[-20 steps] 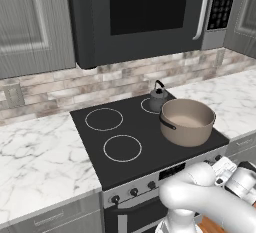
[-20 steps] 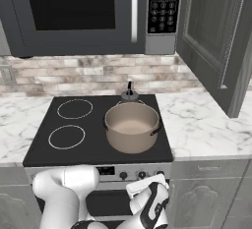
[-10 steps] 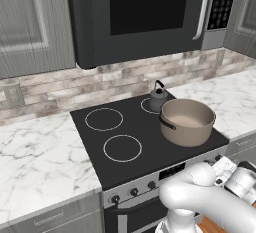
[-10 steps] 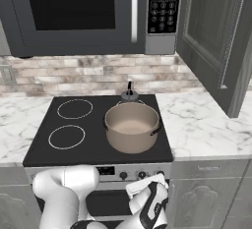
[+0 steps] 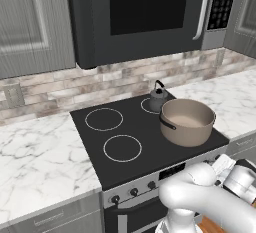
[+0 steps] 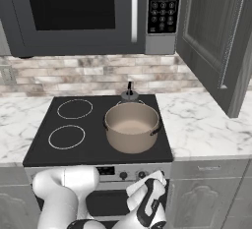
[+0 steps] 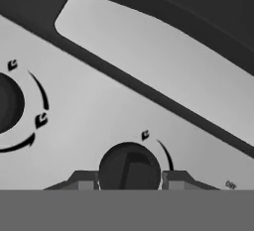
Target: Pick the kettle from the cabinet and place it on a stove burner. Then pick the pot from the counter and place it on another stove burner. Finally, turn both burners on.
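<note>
With the gripper (image 7: 130, 179) half-open, fingers flanking a knob (image 7: 130, 170) at 6 o'clock without visibly clamping, turning could slip.

glossy white arm (image 5: 200, 197) with dark joints.

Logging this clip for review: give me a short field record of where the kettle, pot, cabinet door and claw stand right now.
kettle: on the back right burner, behind the pot
pot: on the front right burner, open top, nothing visible inside
left burners: both bare
cabinet door: swung open, right of the microwave
claw: low at the stove's front panel, fingers either side of a dark knob
knob: round, between the fingertips; actual contact unclear
stage: both vessels placed; burner knobs come next
</note>
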Robot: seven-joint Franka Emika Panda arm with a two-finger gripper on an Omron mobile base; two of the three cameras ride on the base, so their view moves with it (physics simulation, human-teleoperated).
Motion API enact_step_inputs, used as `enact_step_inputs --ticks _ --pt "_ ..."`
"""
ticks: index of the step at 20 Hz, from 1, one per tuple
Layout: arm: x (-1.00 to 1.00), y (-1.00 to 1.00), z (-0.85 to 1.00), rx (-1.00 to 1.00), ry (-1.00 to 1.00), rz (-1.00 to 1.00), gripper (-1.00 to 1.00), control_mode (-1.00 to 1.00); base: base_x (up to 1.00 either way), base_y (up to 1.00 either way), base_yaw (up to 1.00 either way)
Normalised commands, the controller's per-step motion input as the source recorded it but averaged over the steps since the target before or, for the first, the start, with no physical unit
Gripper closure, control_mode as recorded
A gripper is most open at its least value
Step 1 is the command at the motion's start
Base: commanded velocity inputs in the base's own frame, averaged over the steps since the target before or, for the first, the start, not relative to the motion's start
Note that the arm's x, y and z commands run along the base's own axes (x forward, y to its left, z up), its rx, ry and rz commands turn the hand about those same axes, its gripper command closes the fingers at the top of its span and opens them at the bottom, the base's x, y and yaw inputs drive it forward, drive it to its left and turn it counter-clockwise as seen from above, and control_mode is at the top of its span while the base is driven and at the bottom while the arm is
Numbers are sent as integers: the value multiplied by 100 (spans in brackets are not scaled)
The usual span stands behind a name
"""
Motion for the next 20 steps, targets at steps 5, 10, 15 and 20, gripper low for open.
enact_step_inputs --ticks 5,10,15,20 --pt "0 0 0 -34 -9 0 100 -100 0 0 0" --pt "0 0 0 -33 -9 0 100 -100 0 0 0" --pt "0 0 0 -14 -2 0 100 -100 0 0 0" --pt "0 6 0 0 0 0 -100 -100 0 0 0"
